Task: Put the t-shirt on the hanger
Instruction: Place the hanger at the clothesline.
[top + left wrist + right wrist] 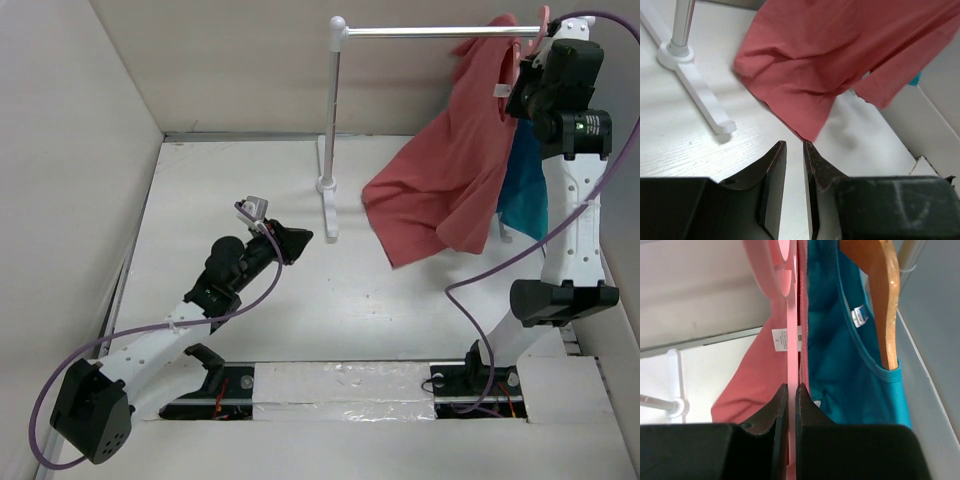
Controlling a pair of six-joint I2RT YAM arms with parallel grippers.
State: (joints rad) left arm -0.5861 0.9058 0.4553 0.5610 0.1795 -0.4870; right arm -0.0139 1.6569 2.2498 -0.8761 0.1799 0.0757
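Salmon-red t-shirt (pixel 450 190) hangs rumpled; neck on thin pink hanger (pixel 792 315) — upright

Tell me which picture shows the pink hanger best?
The right wrist view. There the pink hanger fills the middle, running up from between the pinching fingers of the right hand. The top view shows its hook peeking over the rail and only parts of its body below. The left wrist view shows none of it.

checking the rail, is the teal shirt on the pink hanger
No, the teal t-shirt hangs on the tan wooden hanger.
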